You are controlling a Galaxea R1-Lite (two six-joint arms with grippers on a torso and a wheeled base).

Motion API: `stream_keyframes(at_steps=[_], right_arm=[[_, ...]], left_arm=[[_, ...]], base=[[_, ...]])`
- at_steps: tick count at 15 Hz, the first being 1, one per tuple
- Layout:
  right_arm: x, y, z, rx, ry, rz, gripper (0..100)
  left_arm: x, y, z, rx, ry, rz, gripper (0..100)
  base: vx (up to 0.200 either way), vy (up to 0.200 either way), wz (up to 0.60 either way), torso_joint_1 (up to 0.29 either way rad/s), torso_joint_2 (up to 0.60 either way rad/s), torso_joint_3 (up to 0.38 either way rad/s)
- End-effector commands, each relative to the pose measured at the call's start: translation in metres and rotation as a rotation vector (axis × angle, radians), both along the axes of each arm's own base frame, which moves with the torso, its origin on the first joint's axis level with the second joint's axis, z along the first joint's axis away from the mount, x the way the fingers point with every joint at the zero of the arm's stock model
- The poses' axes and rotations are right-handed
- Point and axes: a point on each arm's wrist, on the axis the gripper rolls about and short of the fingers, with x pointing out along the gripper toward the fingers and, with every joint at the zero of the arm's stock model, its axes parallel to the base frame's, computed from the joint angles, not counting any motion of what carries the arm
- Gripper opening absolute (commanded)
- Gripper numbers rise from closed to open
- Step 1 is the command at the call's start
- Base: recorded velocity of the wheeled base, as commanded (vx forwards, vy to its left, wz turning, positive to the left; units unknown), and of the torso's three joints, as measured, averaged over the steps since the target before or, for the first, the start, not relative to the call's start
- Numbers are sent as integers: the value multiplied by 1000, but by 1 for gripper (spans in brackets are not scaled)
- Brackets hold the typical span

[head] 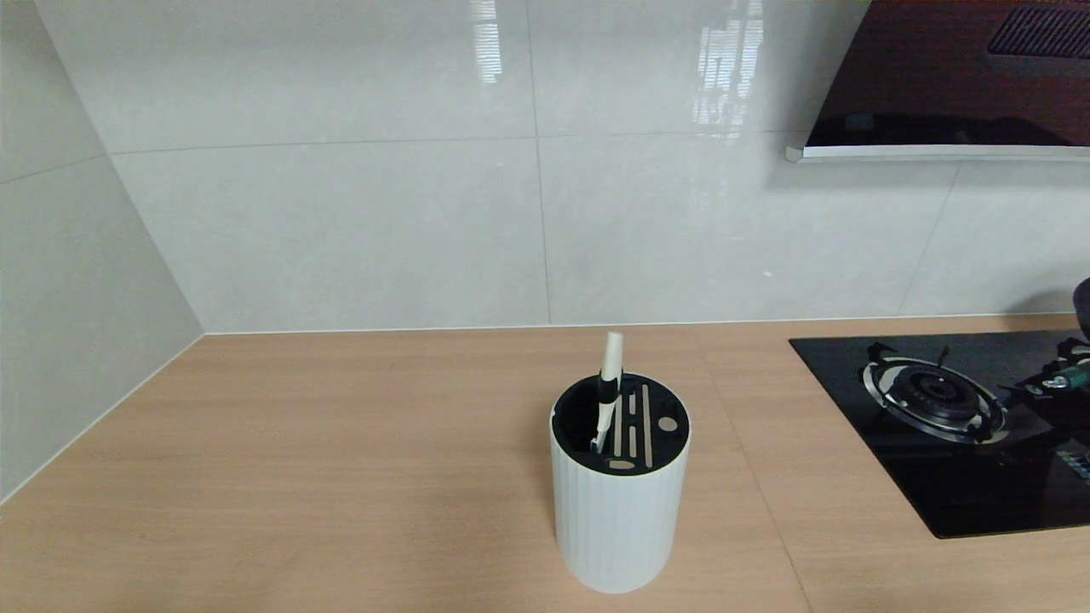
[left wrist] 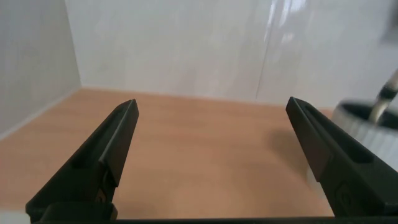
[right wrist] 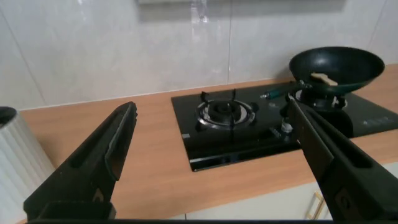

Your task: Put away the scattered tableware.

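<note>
Left gripper and right gripper both spread wide, empty; white-handled utensil stands in the holder on the counter, so probably just scan for strays without bumping the holder.

No text, number or sign can be read here. The black gas hob bears a few pale marks on its glass, at about 4 o'clock from the burner in the head view, too small to make out. The right wrist view shows a small white patch at about 8 o'clock from that burner, equally illegible. The utensil holder has a plain ribbed wall.
</note>
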Motion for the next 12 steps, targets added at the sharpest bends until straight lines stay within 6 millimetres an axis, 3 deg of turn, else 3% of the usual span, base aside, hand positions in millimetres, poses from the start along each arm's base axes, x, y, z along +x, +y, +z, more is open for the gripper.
stream_keyframes(at_steps=[1,3,8,10,12], right_arm=[[15,0,-25,-2,23,6,100],[31,1,-50,-14,-22,68,100],[33,2,-65,-1,117,93,100],[33,4,-70,70,163,180,100],[33,4,-70,68,160,180,100]], left_arm=[[8,0,-27,12,86,9,100],[8,0,-33,19,148,18,100],[8,-1,-37,133,194,-36,100],[8,-1,-38,179,196,-33,100],[8,-1,-38,117,195,-39,100]], base=[[0,0,0,0,0,0],[0,0,0,0,0,0],[0,0,0,0,0,0],[0,0,0,0,0,0],[0,0,0,0,0,0]])
